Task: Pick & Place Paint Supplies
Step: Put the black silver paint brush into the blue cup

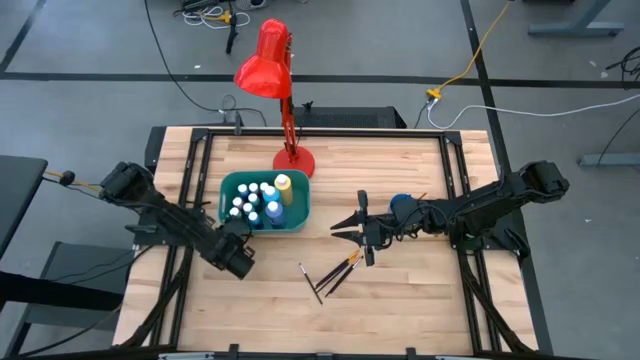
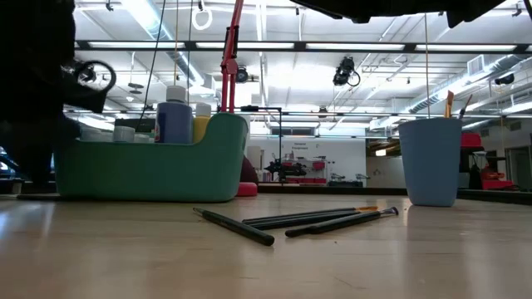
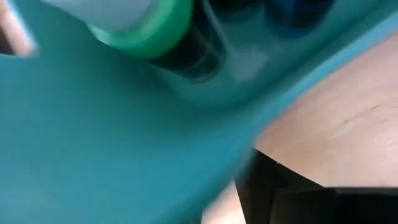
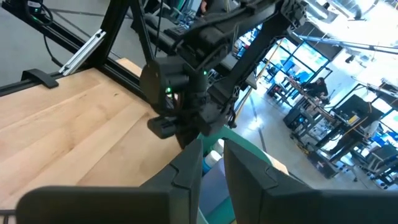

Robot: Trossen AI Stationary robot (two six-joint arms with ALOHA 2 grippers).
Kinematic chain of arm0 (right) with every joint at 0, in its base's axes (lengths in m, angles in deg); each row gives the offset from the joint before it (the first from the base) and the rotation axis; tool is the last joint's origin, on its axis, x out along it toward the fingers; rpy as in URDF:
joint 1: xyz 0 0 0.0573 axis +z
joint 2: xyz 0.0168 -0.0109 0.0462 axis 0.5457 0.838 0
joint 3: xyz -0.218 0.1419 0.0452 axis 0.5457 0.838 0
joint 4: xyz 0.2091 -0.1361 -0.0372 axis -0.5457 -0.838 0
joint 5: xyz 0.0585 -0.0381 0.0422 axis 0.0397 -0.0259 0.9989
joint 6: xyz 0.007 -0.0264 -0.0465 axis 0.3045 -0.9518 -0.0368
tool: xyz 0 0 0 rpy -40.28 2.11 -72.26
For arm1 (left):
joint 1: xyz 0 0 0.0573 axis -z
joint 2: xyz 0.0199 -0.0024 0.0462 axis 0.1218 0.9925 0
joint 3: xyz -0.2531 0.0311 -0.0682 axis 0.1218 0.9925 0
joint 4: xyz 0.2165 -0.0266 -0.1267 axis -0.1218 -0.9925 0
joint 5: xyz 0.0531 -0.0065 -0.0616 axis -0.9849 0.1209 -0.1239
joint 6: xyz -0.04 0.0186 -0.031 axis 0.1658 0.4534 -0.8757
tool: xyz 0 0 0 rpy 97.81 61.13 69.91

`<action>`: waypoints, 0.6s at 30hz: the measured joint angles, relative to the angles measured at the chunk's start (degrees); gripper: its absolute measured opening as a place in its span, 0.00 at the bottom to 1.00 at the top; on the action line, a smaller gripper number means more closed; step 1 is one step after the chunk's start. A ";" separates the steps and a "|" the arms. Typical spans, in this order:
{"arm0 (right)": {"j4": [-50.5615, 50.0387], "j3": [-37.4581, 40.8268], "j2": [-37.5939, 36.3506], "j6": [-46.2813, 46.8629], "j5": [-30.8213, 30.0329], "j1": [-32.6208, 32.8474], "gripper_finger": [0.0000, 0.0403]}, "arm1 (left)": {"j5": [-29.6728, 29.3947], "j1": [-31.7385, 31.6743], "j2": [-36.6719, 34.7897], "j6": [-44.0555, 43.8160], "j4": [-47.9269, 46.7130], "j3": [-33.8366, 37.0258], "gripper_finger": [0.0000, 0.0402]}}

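Sorting brushes next: with bottles [image 1: 255, 200] already in the teal bin [image 2: 141, 174] and left gripper [image 1: 240, 260] moving at its corner, lower the slightly parted, empty right gripper [image 1: 338, 228] onto brushes [image 1: 335, 272] lying right of the bin.

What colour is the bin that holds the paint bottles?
Teal; the bin shows best in the high view.

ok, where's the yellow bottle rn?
High view: the yellow bottle stands in the teal bin, at its corner nearest the red lamp's base, beside the white-capped paint bottles.
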 joint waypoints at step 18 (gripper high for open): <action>-0.20 0.00 -0.01 0.11 0.00 -0.10 0.19 | -10.31 -3.23 -0.12 -2.84 3.91 7.74 0.20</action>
